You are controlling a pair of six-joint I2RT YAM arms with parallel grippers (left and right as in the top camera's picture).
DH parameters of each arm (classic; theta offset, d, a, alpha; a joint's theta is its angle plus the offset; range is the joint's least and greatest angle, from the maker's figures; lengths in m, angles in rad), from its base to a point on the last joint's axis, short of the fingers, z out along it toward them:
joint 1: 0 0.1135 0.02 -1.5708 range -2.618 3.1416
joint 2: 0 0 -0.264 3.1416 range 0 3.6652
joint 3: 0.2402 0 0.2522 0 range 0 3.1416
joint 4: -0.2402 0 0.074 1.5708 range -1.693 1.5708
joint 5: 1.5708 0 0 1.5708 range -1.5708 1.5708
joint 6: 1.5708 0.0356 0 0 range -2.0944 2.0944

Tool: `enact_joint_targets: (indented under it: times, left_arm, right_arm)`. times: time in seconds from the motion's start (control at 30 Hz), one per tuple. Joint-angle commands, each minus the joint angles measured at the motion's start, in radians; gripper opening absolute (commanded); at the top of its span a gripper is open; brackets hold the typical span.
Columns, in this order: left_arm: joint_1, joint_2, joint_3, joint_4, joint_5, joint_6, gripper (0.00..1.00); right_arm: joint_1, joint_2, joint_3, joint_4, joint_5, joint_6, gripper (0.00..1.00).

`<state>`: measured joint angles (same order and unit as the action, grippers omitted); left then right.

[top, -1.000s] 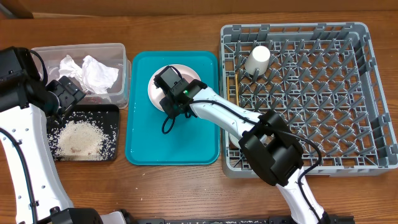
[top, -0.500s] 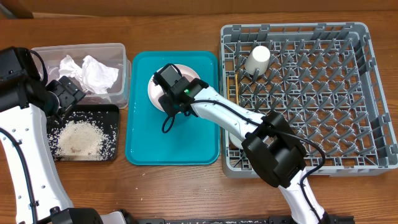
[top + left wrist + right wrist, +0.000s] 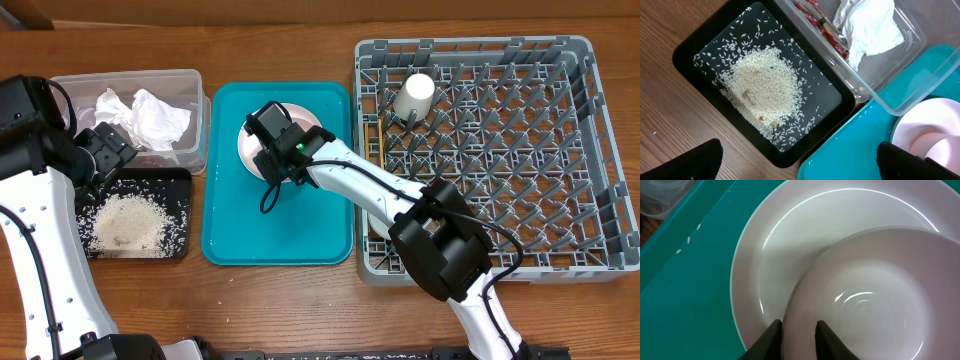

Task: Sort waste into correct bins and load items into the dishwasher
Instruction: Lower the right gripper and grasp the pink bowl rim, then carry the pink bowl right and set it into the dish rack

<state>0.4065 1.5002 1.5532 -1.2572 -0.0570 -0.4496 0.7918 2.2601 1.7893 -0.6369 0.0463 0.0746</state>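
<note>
Grip comes first: the right gripper (image 3: 799,337) stands narrow astride the near rim of the bowl (image 3: 870,305), one finger outside and one inside. The bowl sits on the plate (image 3: 790,240), off-centre, on the teal tray (image 3: 685,295). I judge the step to be lifting the bowl for the rack (image 3: 520,150). To do it well, the jaws should bite squarely on the rim before any lift, then rise straight so the plate does not drag along, and carry the bowl low over the rack wall to free pegs away from the cup (image 3: 414,96).

The left gripper (image 3: 800,165) hangs wide open and empty over the black tray (image 3: 682,47), where the rice (image 3: 762,90) lies; napkins (image 3: 867,25) and the wrapper (image 3: 820,25) are in the tub (image 3: 880,100).

Whether the right pads already press the rim I cannot tell; the frame edge cuts off that part. From overhead the arm hides the bowl and much of the plate. Chopsticks (image 3: 380,140) seem to lie along the rack's left side, too thin to be sure
</note>
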Motion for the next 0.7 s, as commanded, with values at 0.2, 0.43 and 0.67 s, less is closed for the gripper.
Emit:
enact_joint_targets:
  times: [0.2, 0.43, 0.67]
  left_arm:
    - [-0.002, 0.005, 0.014, 0.001, -0.002, 0.008, 1.00]
    - [-0.002, 0.005, 0.014, 0.002, -0.002, 0.008, 1.00]
    - [-0.002, 0.005, 0.014, 0.001, -0.002, 0.008, 1.00]
  right_arm:
    - [-0.001, -0.039, 0.006, 0.007, -0.006, -0.004, 0.10]
    - [-0.003, -0.120, 0.075, -0.029, -0.006, 0.007, 0.04]
    - [-0.050, -0.266, 0.104, -0.116, -0.106, 0.076, 0.04]
